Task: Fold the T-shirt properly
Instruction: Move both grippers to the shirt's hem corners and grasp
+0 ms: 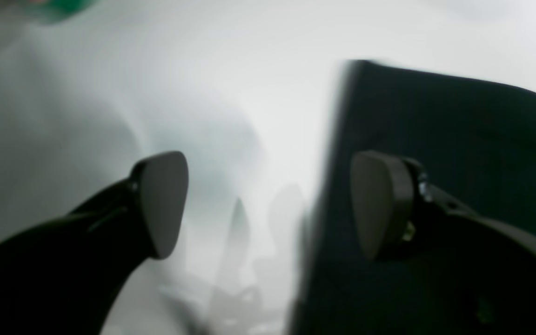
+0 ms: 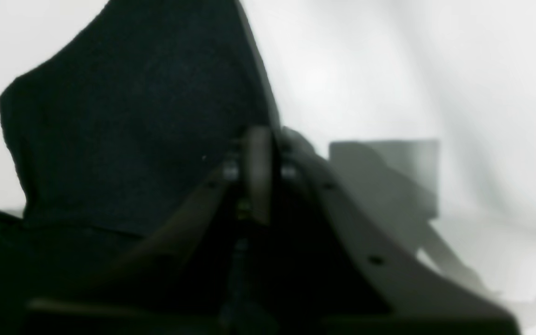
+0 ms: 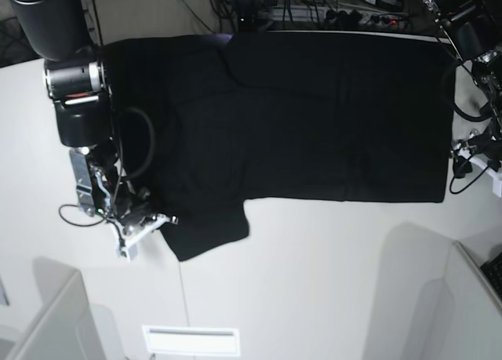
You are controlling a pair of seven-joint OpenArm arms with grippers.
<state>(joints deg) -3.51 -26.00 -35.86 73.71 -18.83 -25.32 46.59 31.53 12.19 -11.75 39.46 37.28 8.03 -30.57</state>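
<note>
The black T-shirt lies spread flat on the white table, plain side up, with one short sleeve pointing toward the near left. My right gripper is at that sleeve's outer edge. In the right wrist view its pads are pressed together on the cloth edge, and the T-shirt lies flat beside them. My left gripper is at the shirt's right-hand edge. It stands open, one finger over the T-shirt and the other over bare table.
Cables and equipment crowd the far table edge behind the shirt. Grey panels stand at the near left and near right, with a white slotted plate between them. Loose cable loops lie beside each arm.
</note>
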